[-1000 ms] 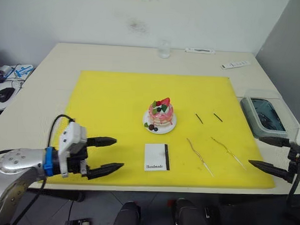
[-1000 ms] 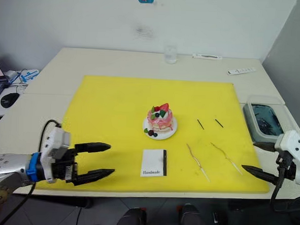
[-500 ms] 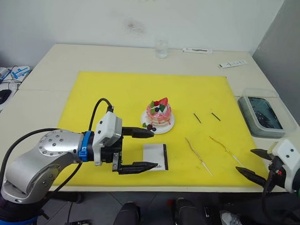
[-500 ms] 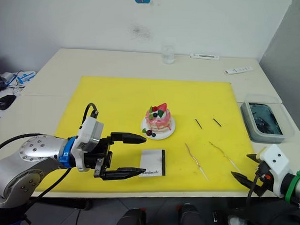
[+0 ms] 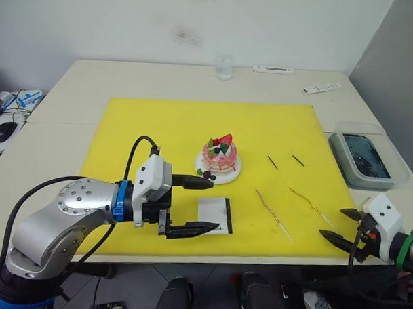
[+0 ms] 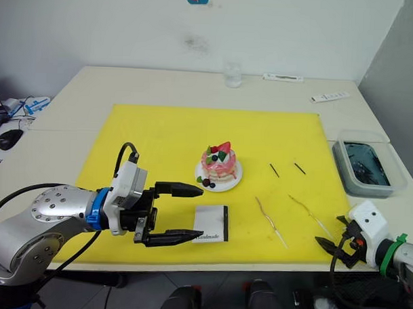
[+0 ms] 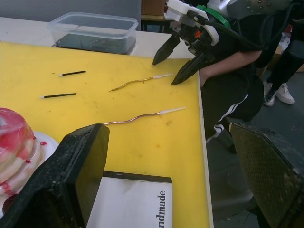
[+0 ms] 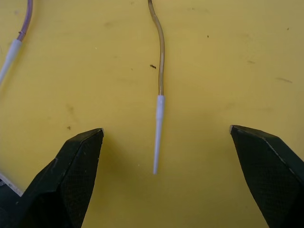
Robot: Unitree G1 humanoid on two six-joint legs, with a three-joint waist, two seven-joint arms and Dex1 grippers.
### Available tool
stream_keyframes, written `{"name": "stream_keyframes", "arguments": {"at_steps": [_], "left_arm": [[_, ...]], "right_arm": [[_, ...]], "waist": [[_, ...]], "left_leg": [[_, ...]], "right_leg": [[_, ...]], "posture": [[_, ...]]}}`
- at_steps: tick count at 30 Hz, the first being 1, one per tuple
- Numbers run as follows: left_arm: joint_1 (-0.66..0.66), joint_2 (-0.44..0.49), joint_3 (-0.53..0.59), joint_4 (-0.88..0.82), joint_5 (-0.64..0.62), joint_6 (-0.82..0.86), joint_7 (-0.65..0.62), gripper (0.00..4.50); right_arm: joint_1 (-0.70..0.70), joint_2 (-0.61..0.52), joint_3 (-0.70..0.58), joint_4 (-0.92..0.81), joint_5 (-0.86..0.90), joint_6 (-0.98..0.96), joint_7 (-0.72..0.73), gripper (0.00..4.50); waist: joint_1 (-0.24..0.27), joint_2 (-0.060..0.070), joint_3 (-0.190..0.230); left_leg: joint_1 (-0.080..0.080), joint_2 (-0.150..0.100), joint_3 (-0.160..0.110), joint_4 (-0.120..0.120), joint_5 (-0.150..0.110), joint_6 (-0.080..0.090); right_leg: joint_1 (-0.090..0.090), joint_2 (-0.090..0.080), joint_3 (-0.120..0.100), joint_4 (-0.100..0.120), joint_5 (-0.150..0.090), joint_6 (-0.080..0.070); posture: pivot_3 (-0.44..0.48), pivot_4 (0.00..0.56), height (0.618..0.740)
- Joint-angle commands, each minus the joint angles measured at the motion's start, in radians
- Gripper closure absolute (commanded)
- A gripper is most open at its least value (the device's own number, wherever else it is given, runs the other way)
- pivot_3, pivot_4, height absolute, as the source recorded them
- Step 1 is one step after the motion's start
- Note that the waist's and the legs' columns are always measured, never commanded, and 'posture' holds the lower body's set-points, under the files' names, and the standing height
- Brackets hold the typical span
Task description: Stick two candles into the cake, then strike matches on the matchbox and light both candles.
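Table: a cream-topped rectangular table (image 5: 72,116) stands against a plain white wall (image 5: 279,28); a grey wall (image 5: 400,59) closes the corner on the robot's right.
Mat: a bright yellow rectangular mat (image 5: 160,132) covers most of the tabletop and carries all the task items.
Cake: the small round pink cake with white cream and a strawberry (image 5: 220,155) sits on its white plate near the middle of the mat; nothing is stuck in it.
Matchbox: the flat white box printed "Handmade" with a dark strip (image 5: 214,215) lies just in front of the cake, towards the robot.
Candles: two long wavy pale gold wire-like sticks (image 5: 273,213) (image 5: 313,207) lie flat to the right of the matchbox, apart from each other.
Matches: two short straight dark sticks (image 5: 273,162) (image 5: 298,160) lie right of the cake, beyond the candles.
Left gripper: the black two-fingered left gripper (image 5: 196,206) hovers beside the matchbox, fingers spread wide, holding nothing.
Right gripper: the right gripper (image 5: 338,227) sits at the mat's near right corner, fingers parted around the white tip of the nearer candle, not touching it.
Far edge: a clear glass (image 5: 224,67) and a white remote-like bar (image 5: 322,88) rest behind the cake by the wall.
Right side: a clear plastic tub with dark contents (image 5: 361,157) sits off the mat, right of the matches.
Left side: a black computer mouse (image 5: 1,131) lies on a neighbouring desk.
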Motion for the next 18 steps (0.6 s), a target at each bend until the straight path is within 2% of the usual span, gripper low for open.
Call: {"name": "stream_keyframes", "arguments": {"at_steps": [1, 4, 7, 18], "left_arm": [[-0.005, -0.003, 0.004, -0.024, 0.006, -0.026, 0.002, 0.00], [-0.005, -0.005, 0.002, -0.025, 0.005, -0.026, 0.005, 0.00], [-0.003, -0.003, 0.003, -0.025, 0.004, -0.027, 0.004, 0.00], [0.000, 0.002, 0.001, -0.021, 0.003, -0.026, 0.001, 0.00]], "right_arm": [[0.011, -0.017, -0.013, 0.013, -0.016, -0.006, -0.001, 0.06], [0.017, -0.017, 0.002, 0.031, -0.031, -0.010, -0.010, 0.06], [0.023, -0.014, 0.008, 0.048, -0.035, -0.007, -0.013, 0.62], [0.021, -0.002, 0.000, 0.053, -0.009, 0.010, -0.007, 4.40]], "waist": [[0.000, 0.000, 0.000], [0.000, 0.000, 0.000], [0.000, 0.000, 0.000], [0.000, -0.001, 0.000]], "left_leg": [[0.000, 0.000, 0.000, 0.000, 0.000, 0.000], [0.000, 0.000, 0.000, 0.000, 0.000, 0.000], [0.000, 0.000, 0.000, 0.000, 0.000, 0.000], [0.001, 0.000, 0.000, 0.001, 0.000, 0.000]], "right_leg": [[0.000, 0.000, 0.000, 0.000, 0.000, 0.000], [0.000, 0.000, 0.000, 0.000, 0.000, 0.000], [0.000, 0.000, 0.000, 0.000, 0.000, 0.000], [0.002, 0.000, 0.000, -0.001, 0.000, 0.000]], "posture": [[0.000, 0.150, 0.740], [0.000, 0.150, 0.740], [0.000, 0.150, 0.740], [0.000, 0.150, 0.740]]}}
